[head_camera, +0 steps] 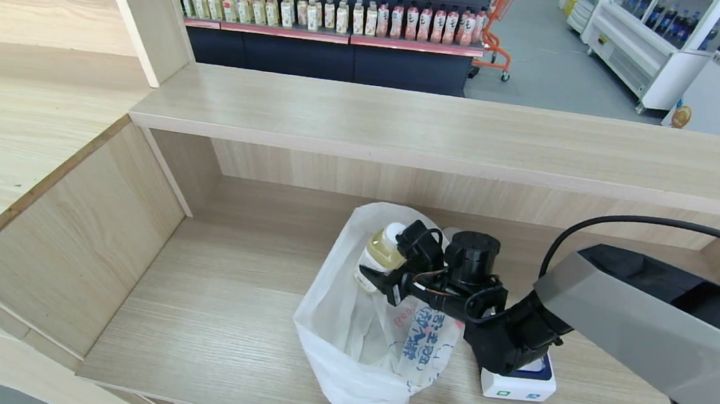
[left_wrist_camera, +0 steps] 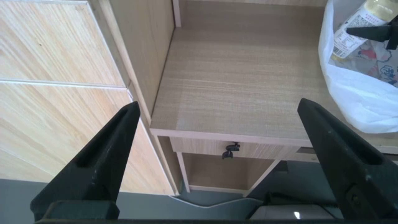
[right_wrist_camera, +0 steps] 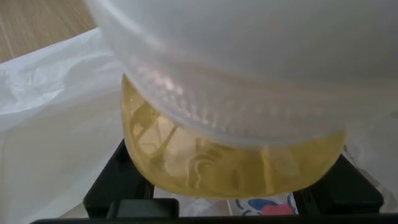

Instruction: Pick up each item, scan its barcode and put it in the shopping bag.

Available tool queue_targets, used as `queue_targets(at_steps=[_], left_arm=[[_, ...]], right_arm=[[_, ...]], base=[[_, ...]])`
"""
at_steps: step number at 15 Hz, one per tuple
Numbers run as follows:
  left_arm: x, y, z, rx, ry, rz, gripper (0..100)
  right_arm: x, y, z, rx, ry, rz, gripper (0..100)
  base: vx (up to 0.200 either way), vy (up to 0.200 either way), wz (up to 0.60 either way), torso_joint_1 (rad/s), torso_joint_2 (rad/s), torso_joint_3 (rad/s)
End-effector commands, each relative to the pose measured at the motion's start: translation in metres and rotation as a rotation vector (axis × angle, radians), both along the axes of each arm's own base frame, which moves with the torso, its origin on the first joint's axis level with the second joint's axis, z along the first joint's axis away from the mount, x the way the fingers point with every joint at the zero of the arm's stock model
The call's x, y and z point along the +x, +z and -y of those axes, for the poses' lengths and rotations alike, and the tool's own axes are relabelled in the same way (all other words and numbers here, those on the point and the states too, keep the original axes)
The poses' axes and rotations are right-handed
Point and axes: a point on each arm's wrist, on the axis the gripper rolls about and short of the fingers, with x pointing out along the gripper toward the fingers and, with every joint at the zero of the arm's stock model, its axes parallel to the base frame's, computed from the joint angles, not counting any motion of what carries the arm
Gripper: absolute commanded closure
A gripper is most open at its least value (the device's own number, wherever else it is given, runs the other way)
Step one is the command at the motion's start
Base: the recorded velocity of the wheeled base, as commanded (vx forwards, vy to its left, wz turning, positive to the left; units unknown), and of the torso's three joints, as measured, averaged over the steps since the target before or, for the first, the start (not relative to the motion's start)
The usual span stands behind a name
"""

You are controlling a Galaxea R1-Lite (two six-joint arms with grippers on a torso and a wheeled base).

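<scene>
White-capped yellow-drink bottle [head_camera: 384,247] tilted in mouth of white shopping bag [head_camera: 334,323]

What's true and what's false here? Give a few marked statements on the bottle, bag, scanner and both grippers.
1. The right gripper is shut on the bottle. True.
2. The bottle lies flat on the counter beside the bag. False: it is held at the mouth of the shopping bag.
3. The left gripper is open and holds nothing. True.
4. The scanner stands on the bag's left. False: the scanner stands on the counter to the bag's right.
5. The bottle's liquid is dark red. False: it is yellowish.
</scene>
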Motion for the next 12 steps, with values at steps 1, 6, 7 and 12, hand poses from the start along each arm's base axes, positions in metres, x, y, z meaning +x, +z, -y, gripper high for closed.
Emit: queue_targets(at_steps=[1,6,7,12], left_arm=[[0.000,0.000,0.000,0.000,0.000,0.001,0],[0.000,0.000,0.000,0.002,0.000,0.000,0],[0.000,0.000,0.000,0.002,0.000,0.001,0],[0.000,0.000,0.000,0.002,0.000,0.001,0]], right_arm=[[-0.001,-0.001,0.000,-0.001,0.002,0.000,0],[-0.014,0.040,0.010,0.053,-0.003,0.023,0],[-0.021,0.052,0.014,0.082,-0.006,0.005,0],[-0.062,0.092,0.036,0.151,-0.005,-0.047,0]], base=[[0.000,0.000,0.00,0.000,0.00,0.000],[0.000,0.000,0.00,0.000,0.00,0.000],[0.000,0.000,0.00,0.000,0.00,0.000],[0.000,0.000,0.00,0.000,0.00,0.000]])
